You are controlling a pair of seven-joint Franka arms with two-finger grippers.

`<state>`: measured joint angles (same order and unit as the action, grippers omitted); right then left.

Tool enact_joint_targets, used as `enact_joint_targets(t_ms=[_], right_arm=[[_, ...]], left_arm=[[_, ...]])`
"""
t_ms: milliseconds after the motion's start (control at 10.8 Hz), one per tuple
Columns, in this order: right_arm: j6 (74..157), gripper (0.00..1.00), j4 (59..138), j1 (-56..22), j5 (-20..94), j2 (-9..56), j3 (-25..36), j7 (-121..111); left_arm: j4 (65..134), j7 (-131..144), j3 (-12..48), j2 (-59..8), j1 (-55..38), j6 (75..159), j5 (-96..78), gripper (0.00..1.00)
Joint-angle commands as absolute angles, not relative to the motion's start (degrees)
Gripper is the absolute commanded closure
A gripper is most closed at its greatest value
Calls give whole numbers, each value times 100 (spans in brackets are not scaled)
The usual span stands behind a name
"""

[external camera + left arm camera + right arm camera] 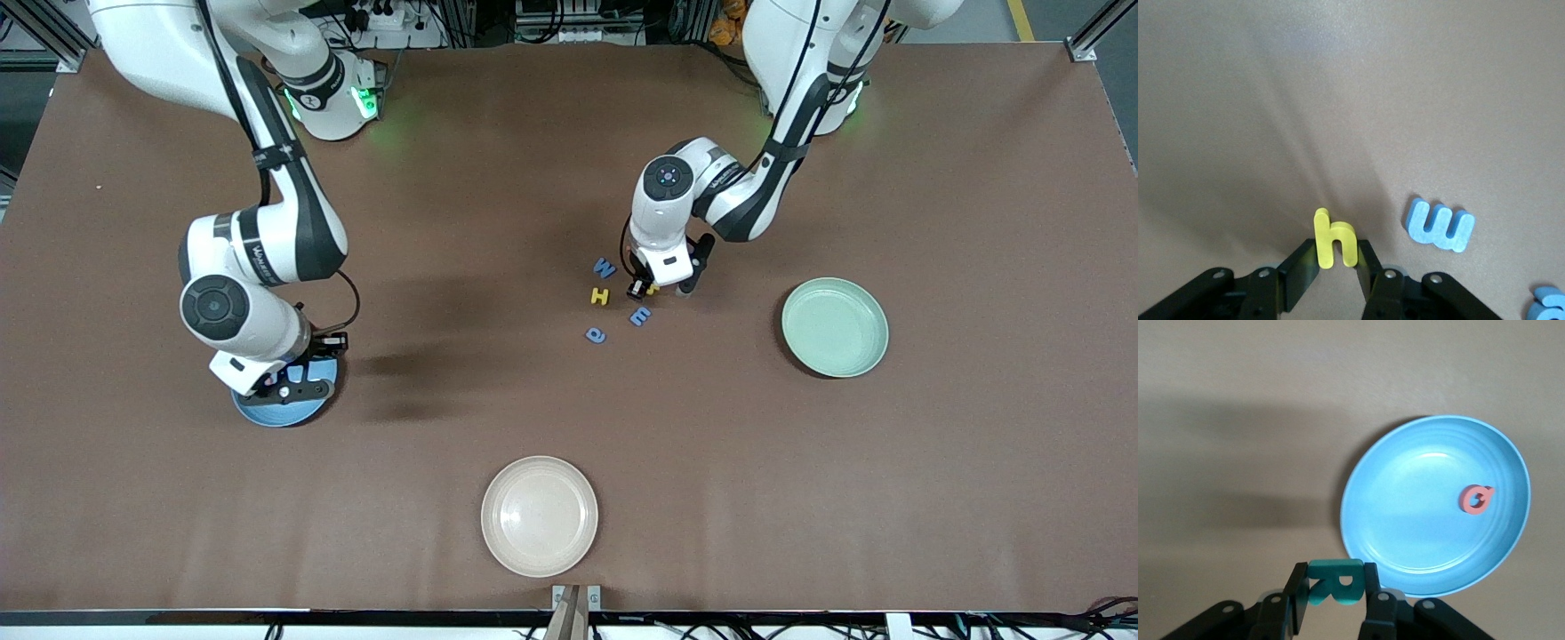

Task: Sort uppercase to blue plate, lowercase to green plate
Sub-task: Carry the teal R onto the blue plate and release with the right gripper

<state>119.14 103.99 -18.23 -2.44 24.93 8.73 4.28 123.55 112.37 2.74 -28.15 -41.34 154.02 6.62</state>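
My left gripper (1336, 250) is shut on the yellow lowercase h (1335, 239), which stands upright between the fingers at table level. It is low over the letter cluster (642, 286) at mid-table. A blue lowercase m lies flat beside it. My right gripper (1333, 579) is shut on the teal-green R (1336, 581) beside the rim of the blue plate (1405, 520). A red Q (1476, 499) lies in that plate. The green plate (836, 327) stands empty toward the left arm's end.
In the cluster lie the blue W (605, 267), a yellow H (600, 296), a blue m (640, 316) and a rounded blue letter (596, 335). A beige plate (540, 516) sits near the front camera's edge.
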Motion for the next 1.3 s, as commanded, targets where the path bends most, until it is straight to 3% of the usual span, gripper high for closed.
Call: enact_joint_targets(t_ms=[0,186,465,558,651,929,1208], right_arm=[[11927,99,10433,-1670,-281,2575,931,194],[11979,88,10433,-1565,-500,2689,1002,132],[12023,58,10433,-1450,-677,2742,1037,132],[12041,21,10424,-1433,-677,2733,1046,141],[12041,0,10424,-1415,-677,2725,1081,141],[12015,0,10415,-1415,-607,2279,1133,202],[11788,0,10223,-1888,-589,2074,1134,647]], left_arm=[[12366,11225,229,-2752,-4114,15286,905,91],[12357,10726,237,-2454,-3904,14838,914,95],[12375,9540,272,-1926,-3403,14021,923,100],[12401,9014,281,-1742,-3184,13766,923,100],[12419,8330,299,-1540,-2903,13424,923,100],[12507,6002,526,-1047,-1613,12684,870,100],[12674,3997,624,-1028,-364,12656,800,100]])
